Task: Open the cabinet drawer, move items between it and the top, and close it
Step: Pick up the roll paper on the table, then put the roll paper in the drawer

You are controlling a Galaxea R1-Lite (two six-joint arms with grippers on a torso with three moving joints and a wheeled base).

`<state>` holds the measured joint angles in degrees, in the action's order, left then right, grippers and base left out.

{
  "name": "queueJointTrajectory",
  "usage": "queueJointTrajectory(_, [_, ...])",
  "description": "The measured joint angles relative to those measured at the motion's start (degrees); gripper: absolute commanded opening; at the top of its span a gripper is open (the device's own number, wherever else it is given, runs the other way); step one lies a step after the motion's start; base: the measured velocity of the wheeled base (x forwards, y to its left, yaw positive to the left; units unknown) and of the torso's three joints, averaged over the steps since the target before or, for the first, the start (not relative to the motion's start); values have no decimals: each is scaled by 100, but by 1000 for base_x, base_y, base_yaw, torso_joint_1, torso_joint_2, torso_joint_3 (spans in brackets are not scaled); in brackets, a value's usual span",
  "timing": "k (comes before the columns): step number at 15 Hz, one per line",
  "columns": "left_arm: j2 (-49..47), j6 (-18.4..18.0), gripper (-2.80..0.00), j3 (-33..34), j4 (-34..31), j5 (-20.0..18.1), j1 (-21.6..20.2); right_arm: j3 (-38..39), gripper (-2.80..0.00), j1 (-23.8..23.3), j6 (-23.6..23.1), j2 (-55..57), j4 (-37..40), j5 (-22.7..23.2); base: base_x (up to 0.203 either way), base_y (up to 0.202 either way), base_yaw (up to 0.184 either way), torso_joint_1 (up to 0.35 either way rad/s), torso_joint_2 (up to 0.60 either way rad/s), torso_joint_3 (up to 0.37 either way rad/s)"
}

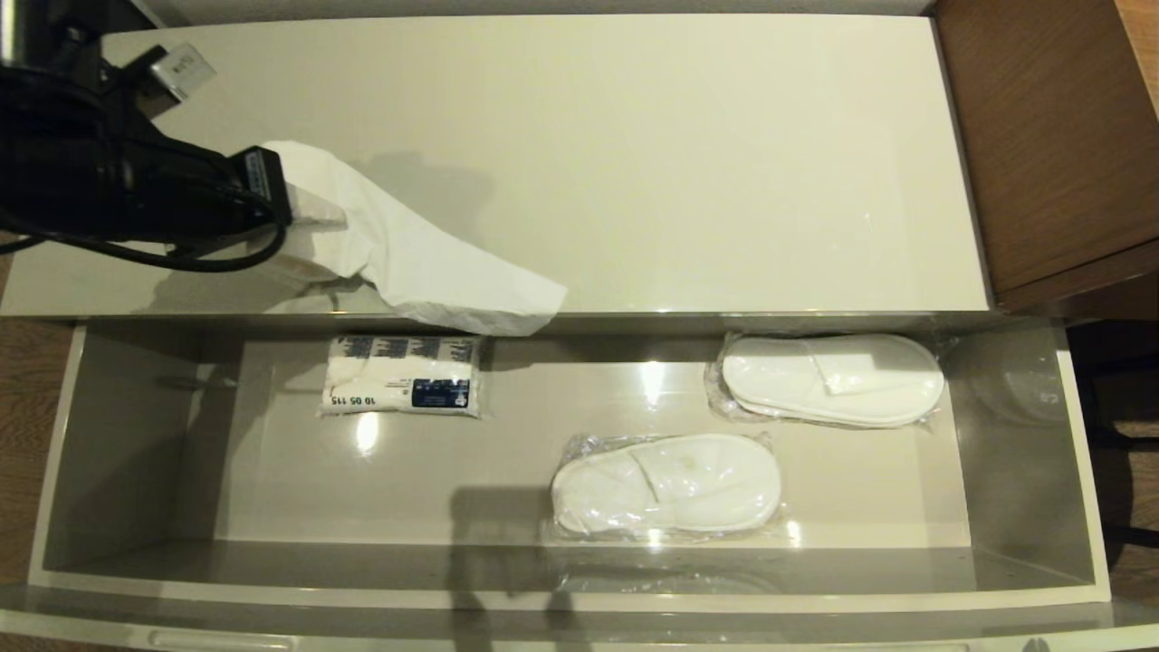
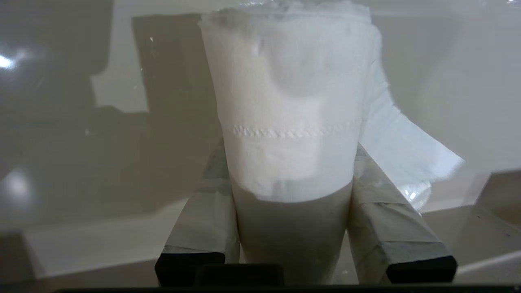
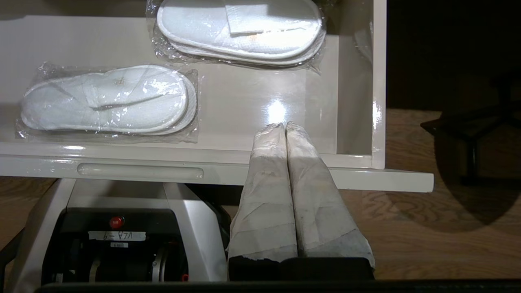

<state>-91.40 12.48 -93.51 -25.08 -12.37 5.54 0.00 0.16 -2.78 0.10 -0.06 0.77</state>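
Note:
The white toilet paper roll (image 2: 285, 101) sits between my left gripper's (image 2: 290, 150) taped fingers (image 2: 203, 211), which press on both its sides. In the head view the left gripper (image 1: 299, 217) is at the left end of the cream top (image 1: 679, 136), and the roll (image 1: 312, 186) is partly hidden by the wrist. Its loose sheet (image 1: 453, 281) trails over the top's front edge. The cabinet drawer (image 1: 579, 593) stands pulled out below. My right gripper (image 3: 285, 127) is shut and empty over the right end of the drawer's front rim (image 3: 378, 162).
In the drawer lie two plastic-wrapped pairs of white slippers (image 1: 665, 484) (image 1: 833, 378) and a white packet with a dark blue label (image 1: 400, 376). Brown wooden furniture (image 1: 1050, 136) stands at the right of the cabinet. The robot's base (image 3: 122, 236) is below the drawer front.

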Motion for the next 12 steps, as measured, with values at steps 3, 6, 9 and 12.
queueJointTrajectory(3, [531,9,-280,118,-742,-2,51,0,-280,0,-52,0,-1,0,0,0,0,0,0,0])
queueJointTrajectory(6, [1498,74,-280,619,-1873,97,76,0,-280,0,-93,0,-10,-2,0,0,0,0,0,0])
queueJointTrajectory(9, [2559,479,-280,1896,-2406,291,2,0,-280,0,-124,0,-12,-2,0,0,0,0,0,0])
queueJointTrajectory(12, [3590,1016,-280,2926,-2943,320,-136,0,-280,0,-144,0,-10,0,0,0,0,0,0,0])
